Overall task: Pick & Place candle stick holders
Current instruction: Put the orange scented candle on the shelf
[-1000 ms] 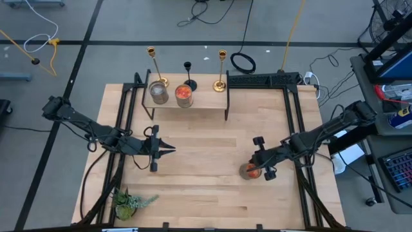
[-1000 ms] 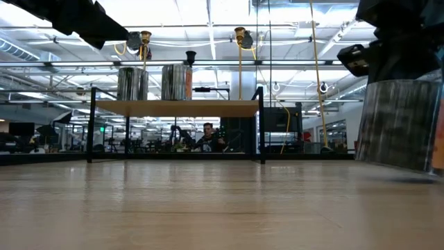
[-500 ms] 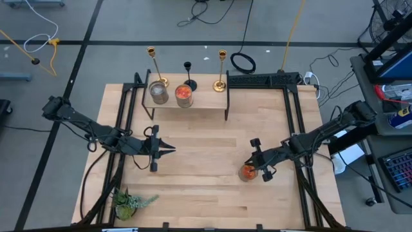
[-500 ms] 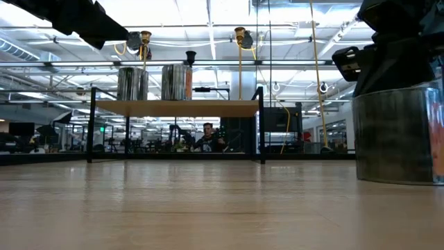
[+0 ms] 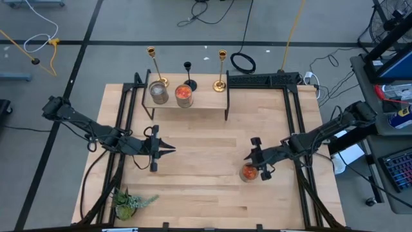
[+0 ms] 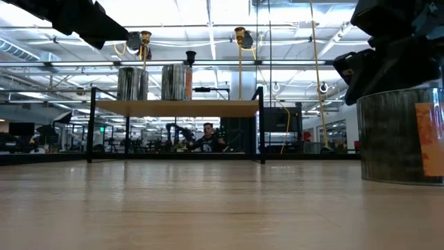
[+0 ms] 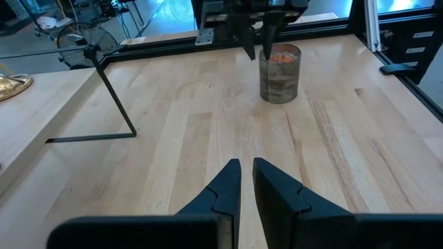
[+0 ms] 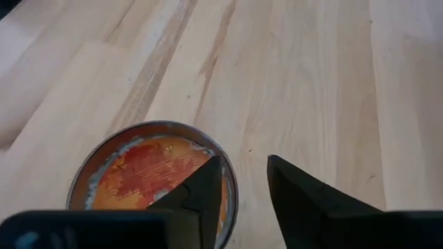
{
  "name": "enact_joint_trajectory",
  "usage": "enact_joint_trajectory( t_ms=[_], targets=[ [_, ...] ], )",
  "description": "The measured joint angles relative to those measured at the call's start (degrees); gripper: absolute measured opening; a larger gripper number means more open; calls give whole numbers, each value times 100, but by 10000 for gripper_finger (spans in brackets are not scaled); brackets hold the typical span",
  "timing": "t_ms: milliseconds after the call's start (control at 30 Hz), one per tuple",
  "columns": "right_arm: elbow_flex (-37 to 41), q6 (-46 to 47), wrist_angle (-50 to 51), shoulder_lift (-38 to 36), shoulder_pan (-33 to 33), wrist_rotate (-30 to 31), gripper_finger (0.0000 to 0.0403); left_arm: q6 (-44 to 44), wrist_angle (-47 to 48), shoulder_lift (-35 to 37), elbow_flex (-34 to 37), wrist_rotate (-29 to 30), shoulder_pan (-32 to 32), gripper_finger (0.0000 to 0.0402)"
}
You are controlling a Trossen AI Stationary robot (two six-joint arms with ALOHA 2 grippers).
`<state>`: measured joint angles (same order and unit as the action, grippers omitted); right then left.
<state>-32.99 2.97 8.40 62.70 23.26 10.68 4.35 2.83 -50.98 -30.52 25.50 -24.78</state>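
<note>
The three candlesticks (image 5: 187, 76) are stood on the far shelf (image 5: 206, 96). The right gripper (image 5: 257, 166) is held parted over a jar (image 5: 248, 173) near right. The left gripper (image 5: 168, 149), nearly closed and empty, is held mid-left.

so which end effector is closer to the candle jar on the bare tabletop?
Right. The right end effector sits right at the candle jar, straddling its rim. The left end effector waits well across the table, fingers nearly together.
</note>
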Motion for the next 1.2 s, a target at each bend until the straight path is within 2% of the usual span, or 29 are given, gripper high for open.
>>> enact_joint_trajectory(
  t_ms=[200,400,567,733,833,1033,1200],
  targets=[
    [0,93,284,0,-32,-20,131,10,0,0,0,0,-1,47],
    [0,98,336,52,-32,-55,124,15,7,0,0,0,-1,47],
    [-13,382,228,367,-43,-170,120,19,9,2,-2,0,0,47],
    [-17,120,164,533,-43,-145,117,6,17,2,-2,-2,-1,47],
    [-16,83,160,533,-45,-171,98,4,17,1,-2,-1,-1,47],
    [-15,58,187,535,-49,-389,15,-3,17,2,-2,0,-1,47],
    [-4,-126,-133,541,-43,-495,17,-29,17,2,-2,0,-1,47]
  ],
)
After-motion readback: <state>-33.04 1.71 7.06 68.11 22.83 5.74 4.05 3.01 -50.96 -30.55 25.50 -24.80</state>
